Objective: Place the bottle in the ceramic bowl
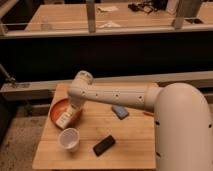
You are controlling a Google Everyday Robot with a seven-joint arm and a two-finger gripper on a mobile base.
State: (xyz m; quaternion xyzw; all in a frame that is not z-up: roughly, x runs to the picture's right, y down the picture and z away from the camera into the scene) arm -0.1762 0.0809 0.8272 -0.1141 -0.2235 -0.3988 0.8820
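Observation:
The orange-red ceramic bowl [54,108] sits near the left edge of the wooden table [127,135]. My white arm reaches from the right, bends at the elbow and points down into the bowl. My gripper [70,110] is at the bowl's back-right part. The small white bottle [64,119] with dark markings lies tilted right at the gripper's end, over the bowl's front rim. The arm hides where the gripper meets the bottle.
A white paper cup [69,139] stands upright just in front of the bowl. A black flat object [103,145] lies at the table's front middle. A blue-grey object [119,111] lies to the right of the bowl. A pale rail with a dark gap beyond it runs behind the table.

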